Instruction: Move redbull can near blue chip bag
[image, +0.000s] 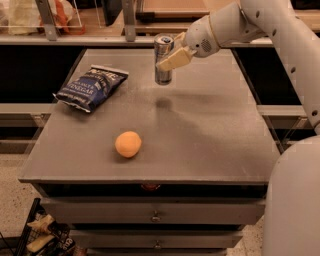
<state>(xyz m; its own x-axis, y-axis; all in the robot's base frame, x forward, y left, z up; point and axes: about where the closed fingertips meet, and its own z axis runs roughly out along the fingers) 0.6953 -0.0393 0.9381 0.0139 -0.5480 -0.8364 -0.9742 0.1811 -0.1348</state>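
Observation:
The redbull can (163, 67), slim and silver-grey with a shiny top, hangs upright above the grey table (210, 135), held in my gripper (170, 56). The beige fingers (174, 60) are shut on the can's upper part, and the white arm reaches in from the upper right. The can's shadow falls on the table just below it. The blue chip bag (90, 87), dark navy with white "VINEGAR" lettering, lies flat near the table's back left, to the left of the can and apart from it.
An orange ball (128, 144) sits on the table's front middle-left. A shelf rail with posts (129, 20) runs behind the table. Drawers (156, 216) are under the table top. The arm's white body (295, 200) fills the right edge.

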